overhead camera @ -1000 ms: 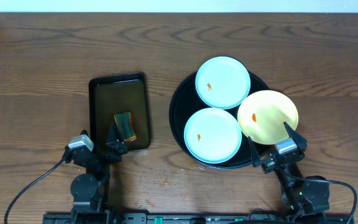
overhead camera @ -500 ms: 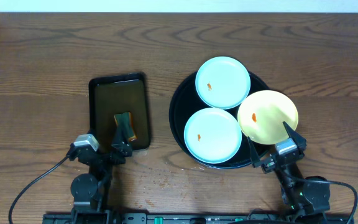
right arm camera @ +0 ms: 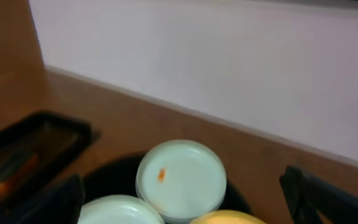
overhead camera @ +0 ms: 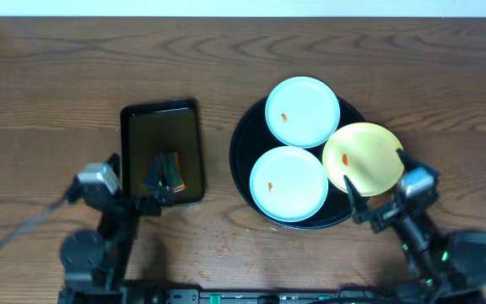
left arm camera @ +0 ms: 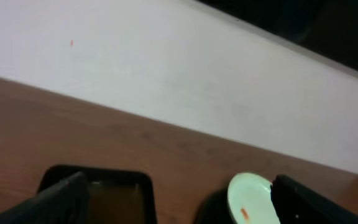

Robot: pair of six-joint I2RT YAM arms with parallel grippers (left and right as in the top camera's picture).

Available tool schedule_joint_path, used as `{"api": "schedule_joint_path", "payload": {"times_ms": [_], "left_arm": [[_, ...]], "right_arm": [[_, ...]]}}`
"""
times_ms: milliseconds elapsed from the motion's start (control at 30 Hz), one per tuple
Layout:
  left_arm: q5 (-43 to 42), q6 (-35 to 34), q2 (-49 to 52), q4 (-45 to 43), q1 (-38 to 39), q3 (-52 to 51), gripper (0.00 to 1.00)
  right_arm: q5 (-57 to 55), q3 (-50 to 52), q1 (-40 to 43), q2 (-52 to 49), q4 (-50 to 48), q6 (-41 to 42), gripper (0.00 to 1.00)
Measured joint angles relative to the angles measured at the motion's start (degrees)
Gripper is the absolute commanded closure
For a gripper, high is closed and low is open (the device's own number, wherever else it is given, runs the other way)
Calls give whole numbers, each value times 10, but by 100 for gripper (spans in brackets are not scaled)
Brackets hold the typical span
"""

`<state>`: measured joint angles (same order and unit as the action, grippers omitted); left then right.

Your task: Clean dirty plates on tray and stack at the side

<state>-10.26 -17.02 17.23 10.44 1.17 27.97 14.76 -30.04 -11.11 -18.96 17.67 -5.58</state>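
The round black tray (overhead camera: pixel 240 160) holds three dirty plates. One pale blue plate (overhead camera: pixel 302 111) is at the back, a second pale blue plate (overhead camera: pixel 288 183) is at the front, and the yellow plate (overhead camera: pixel 363 159) overhangs the right rim. Each has an orange smear. My right gripper (overhead camera: pixel 378 179) is open and empty at the yellow plate's near right edge. Its wrist view shows the back plate (right arm camera: pixel 180 177) between the open fingers (right arm camera: pixel 191 202). My left gripper (overhead camera: pixel 135 176) is open and empty near the front of the sponge tray. Its wrist view shows open fingers (left arm camera: pixel 179 211) and the back plate (left arm camera: pixel 250 199).
A smaller black rectangular tray (overhead camera: pixel 160 127) stands left of the round tray and holds a yellow-green sponge (overhead camera: pixel 171 169). It shows in the left wrist view (left arm camera: pixel 104 186) and the right wrist view (right arm camera: pixel 36 140). A pale wall runs behind the wooden table.
Both arms have lifted from their low poses. Neither wrist has shifted far sideways. The plates and sponge have not moved.
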Motion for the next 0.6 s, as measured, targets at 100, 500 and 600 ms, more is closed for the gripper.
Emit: {"api": "schedule_joint_path", "payload": {"times_ms": [100, 500, 600], "left_arm": [[-1, 14, 113, 108, 0, 116, 6], [-19, 34, 449, 363, 0, 327, 11], [-17, 32, 498, 374, 0, 327, 21]], "right_arm": [[0, -129, 0, -122, 99, 7, 1], [68, -420, 2, -482, 305, 67, 1], [96, -420, 2, -513, 301, 78, 2]]}}
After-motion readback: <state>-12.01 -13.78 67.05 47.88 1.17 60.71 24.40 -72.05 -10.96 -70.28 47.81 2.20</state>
